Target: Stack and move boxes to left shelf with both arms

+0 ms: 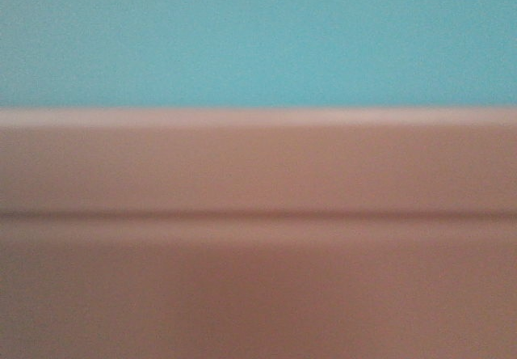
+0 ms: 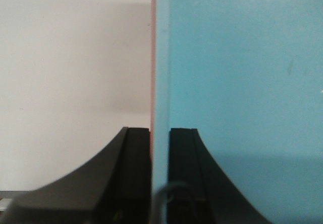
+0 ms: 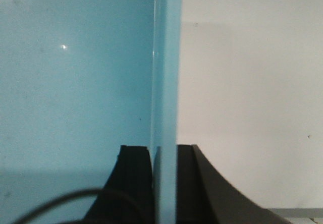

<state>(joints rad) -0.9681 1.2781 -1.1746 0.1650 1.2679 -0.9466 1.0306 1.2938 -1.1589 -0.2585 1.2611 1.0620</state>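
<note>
The front view is filled at very close range by the two boxes: the sky-blue box [image 1: 258, 35] above and the salmon pink box [image 1: 258, 238] below, its rim a pale band. In the left wrist view my left gripper [image 2: 160, 133] is shut on an upright wall. That wall is the blue box [image 2: 242, 82] with a thin pink box edge [image 2: 152, 57] against it. In the right wrist view my right gripper [image 3: 164, 151] is shut on the opposite wall of the blue box [image 3: 75, 82]. The left shelf is out of view.
Outside the clamped walls both wrist views show only a pale, plain surface [image 2: 70, 82] [image 3: 252, 82]. A dark cable [image 3: 60, 201] loops across the bottom left of the right wrist view. A grey strip [image 3: 303, 213] shows at its bottom right corner.
</note>
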